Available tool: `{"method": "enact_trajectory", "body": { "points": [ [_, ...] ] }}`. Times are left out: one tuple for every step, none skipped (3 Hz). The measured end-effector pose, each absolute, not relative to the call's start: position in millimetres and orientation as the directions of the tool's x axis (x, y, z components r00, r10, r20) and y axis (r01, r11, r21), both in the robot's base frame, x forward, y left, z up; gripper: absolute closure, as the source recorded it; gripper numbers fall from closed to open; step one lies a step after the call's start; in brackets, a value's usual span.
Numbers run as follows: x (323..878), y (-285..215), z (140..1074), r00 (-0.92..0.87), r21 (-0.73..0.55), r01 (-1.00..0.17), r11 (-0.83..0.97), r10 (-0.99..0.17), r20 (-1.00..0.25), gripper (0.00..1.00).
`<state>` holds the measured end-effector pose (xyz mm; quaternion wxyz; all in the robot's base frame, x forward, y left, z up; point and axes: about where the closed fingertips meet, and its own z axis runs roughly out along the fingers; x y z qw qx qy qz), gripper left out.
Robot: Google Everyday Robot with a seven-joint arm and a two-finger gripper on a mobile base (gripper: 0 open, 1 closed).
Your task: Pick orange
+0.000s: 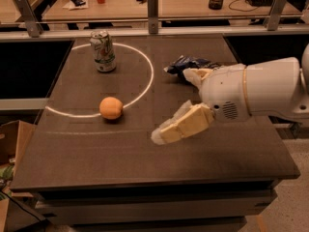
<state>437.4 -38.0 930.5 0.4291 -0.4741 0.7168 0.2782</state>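
Orange (111, 108) on table (217, 153); end effector (173, 105) nearby, not touching, fingers (186, 127) spread wide.

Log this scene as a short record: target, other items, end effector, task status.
target: orange, resting on the table at the near edge of the white ring
other items: soda can, upright, farther back than the orange; blue packet, lying flat behind the end effector
end effector: to the right of the orange, apart from it, fingers spread open, holding nothing
arm: white housing enters from the right edge
status: orange not yet grasped
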Motion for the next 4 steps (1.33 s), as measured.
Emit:
{"method": "enact_trajectory", "body": {
  "points": [
    [446, -22, 922, -0.191, -0.040, -0.877, 0.478, -0.424, -0.885, 0.00],
    [461, -9, 912, -0.180, -0.078, -0.835, 0.545, -0.403, -0.897, 0.00],
    [472, 7, 904, -0.169, -0.074, -0.829, 0.555, -0.374, -0.912, 0.00],
    [481, 27, 899, -0.160, -0.057, -0.843, 0.535, -0.349, -0.923, 0.00]
  ]
}}
